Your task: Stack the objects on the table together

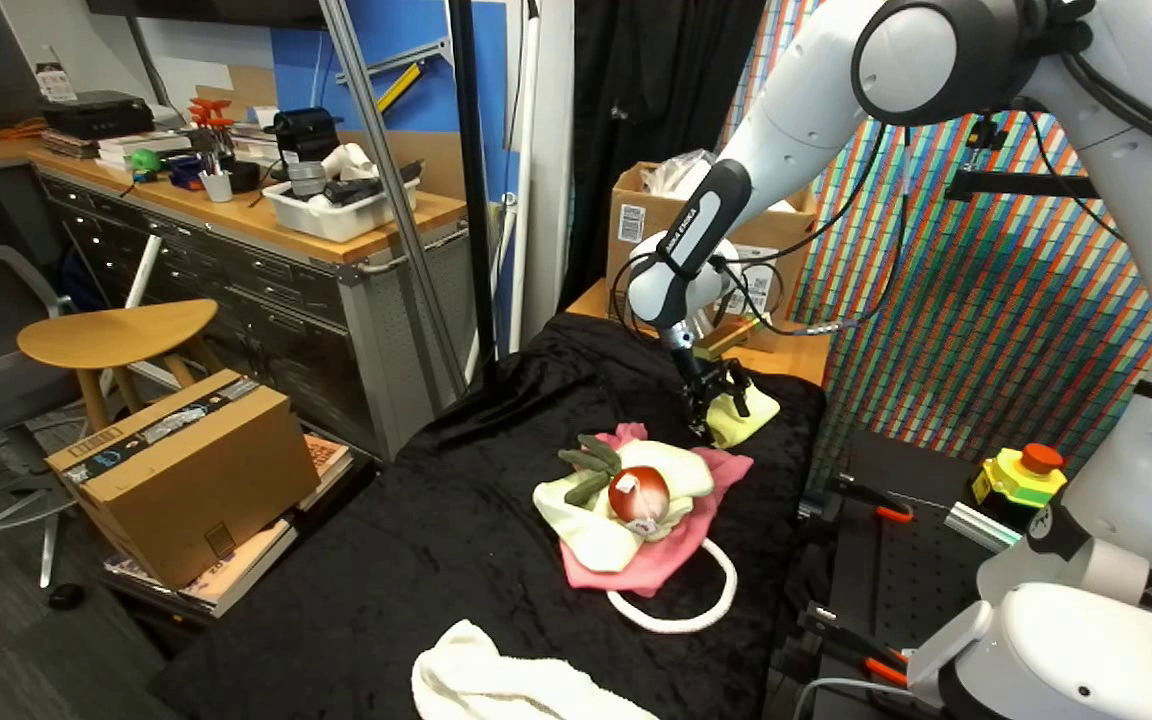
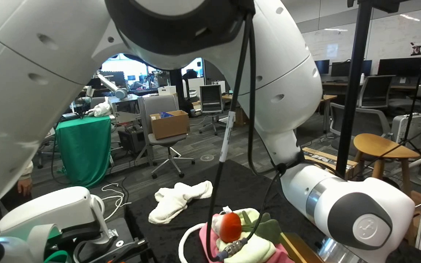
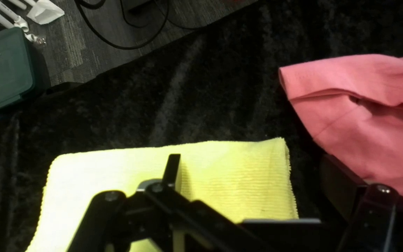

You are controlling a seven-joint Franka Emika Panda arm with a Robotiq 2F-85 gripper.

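Seems partly stacked, with pale-yellow cloth (image 1: 596,545) atop pink cloth (image 1: 676,550); leaves folded yellow-green cloth (image 3: 233,178) near black-draped table (image 1: 416,550) corner, beneath wide-spread, empty gripper (image 3: 252,164), plus crumpled white cloth (image 2: 174,204).

In my wrist view, glare whitens part of the yellow cloth (image 3: 222,175) — a small shadow marks it beside my tool (image 3: 257,179). Past the edge of the counter (image 3: 222,87), the floor (image 3: 93,52) looks dim. In an exterior view, a far bright patch (image 2: 124,68) burns out.
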